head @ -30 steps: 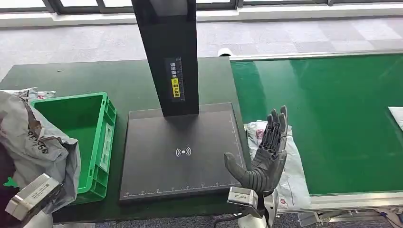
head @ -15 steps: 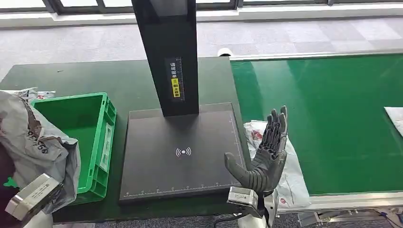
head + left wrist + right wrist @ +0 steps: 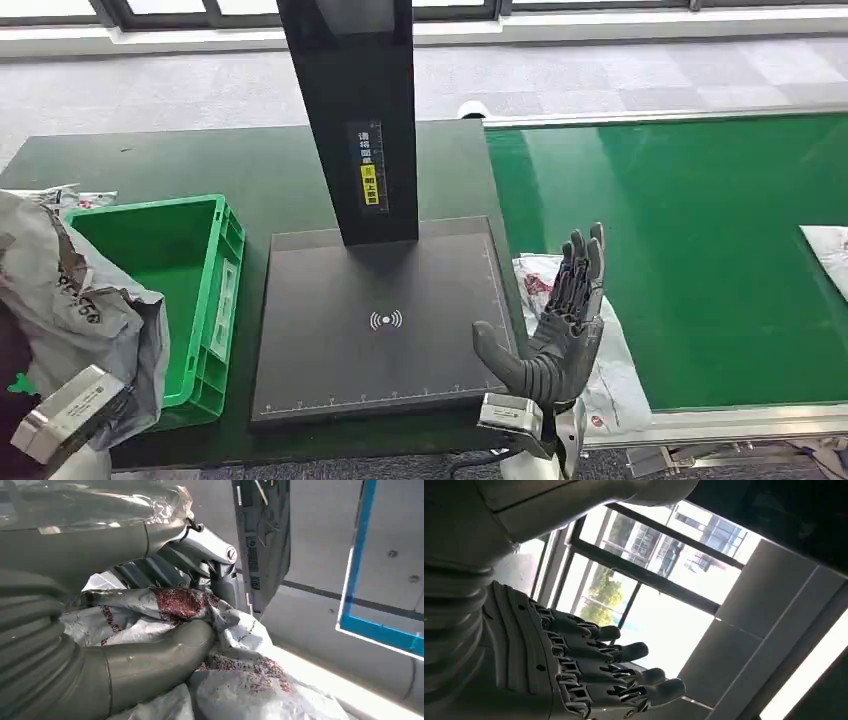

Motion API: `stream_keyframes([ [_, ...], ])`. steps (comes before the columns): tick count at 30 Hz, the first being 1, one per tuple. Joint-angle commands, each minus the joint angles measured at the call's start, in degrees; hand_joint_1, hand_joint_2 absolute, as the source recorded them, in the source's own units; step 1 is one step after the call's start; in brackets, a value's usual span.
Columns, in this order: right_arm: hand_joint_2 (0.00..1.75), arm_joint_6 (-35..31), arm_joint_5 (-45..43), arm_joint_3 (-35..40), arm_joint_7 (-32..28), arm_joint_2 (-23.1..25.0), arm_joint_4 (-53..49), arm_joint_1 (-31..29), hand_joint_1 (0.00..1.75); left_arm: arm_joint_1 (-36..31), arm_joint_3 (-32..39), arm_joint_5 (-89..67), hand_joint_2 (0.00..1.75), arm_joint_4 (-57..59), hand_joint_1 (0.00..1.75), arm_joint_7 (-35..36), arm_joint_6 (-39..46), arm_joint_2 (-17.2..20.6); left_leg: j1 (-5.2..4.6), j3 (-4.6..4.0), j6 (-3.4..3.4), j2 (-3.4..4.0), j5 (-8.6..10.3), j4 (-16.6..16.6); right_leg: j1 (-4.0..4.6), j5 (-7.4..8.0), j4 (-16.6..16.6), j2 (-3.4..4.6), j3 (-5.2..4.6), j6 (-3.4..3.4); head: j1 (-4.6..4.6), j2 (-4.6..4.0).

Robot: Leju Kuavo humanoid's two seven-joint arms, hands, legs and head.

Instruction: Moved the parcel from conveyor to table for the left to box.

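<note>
The right hand (image 3: 560, 330) stands upright over the near left corner of the conveyor (image 3: 700, 250), palm turned left toward the table (image 3: 200, 165), fingers (image 3: 580, 265) straight and spread and the thumb held out. It holds nothing. Just behind and beneath it, a white parcel (image 3: 610, 370) with red print lies flat on the green belt at its near left corner, beside the black scanner platform (image 3: 380, 320); whether the hand touches the bag cannot be told from the head view. A second white parcel (image 3: 830, 250) lies at the far right edge of the belt, well apart from the hand.

On the left, the left hand (image 3: 150, 655) grips a crumpled grey parcel (image 3: 70, 300); the left wrist view shows the thumb and fingers pressed into the folds of the bag, which carries a dark red print. That bag hangs at the near left of the scene, beside the green crate (image 3: 160, 290), not yet inside it. The crate sits on the table left of the scanner platform, with the black scanner post (image 3: 350, 110) rising at the platform's far edge.

By the look of it, two steps are open: the left hand's parcel awaits boxing, and the right hand is poised for the next transfer. The next move for the right hand would call for lowering onto the white parcel on the belt, closing on the slack plastic, and carrying it left onto the platform. The thin bag lies flat, so a firm hold may be hard to get.
</note>
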Motion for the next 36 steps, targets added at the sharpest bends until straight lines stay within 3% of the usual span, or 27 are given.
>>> stream_keyframes([
  [1,1.75,0.2,-0.1,-4.6,0.0,0.2,-1.8,5.1,0.00,-7.2,10.8,-6.2,1.75,38.3,1.75,17.5,0.5,6.0,-0.13,0.35,-0.02,-0.53,0.20,-0.3,-0.09,-0.04,-0.2,-0.56,0.42,-0.06,0.04,0.00],
  [3,1.75,0.2,-0.1,-4.6,0.0,0.2,-1.8,5.1,0.00,-7.2,10.8,-6.2,1.75,38.3,1.75,17.5,0.5,6.0,-0.08,0.26,0.01,-0.65,0.20,-0.2,-0.08,-0.18,-0.1,-0.63,0.56,0.01,-0.02,0.00],
  [4,1.75,0.2,-0.1,-4.6,0.0,0.2,-1.8,5.1,0.00,-7.2,10.8,-6.2,1.75,38.3,1.75,17.5,0.5,6.0,0.05,0.20,-0.12,0.03,-0.02,-0.1,0.11,0.03,-0.2,-0.05,0.28,-0.18,-0.09,0.00],
  [36,1.75,0.2,-0.1,-4.6,0.0,0.2,-1.8,5.1,0.00,-7.2,10.8,-6.2,1.75,38.3,1.75,17.5,0.5,6.0,0.08,0.04,-0.11,0.04,0.04,-0.1,0.11,0.03,0.0,-0.08,0.11,-0.22,-0.04,0.00],
])
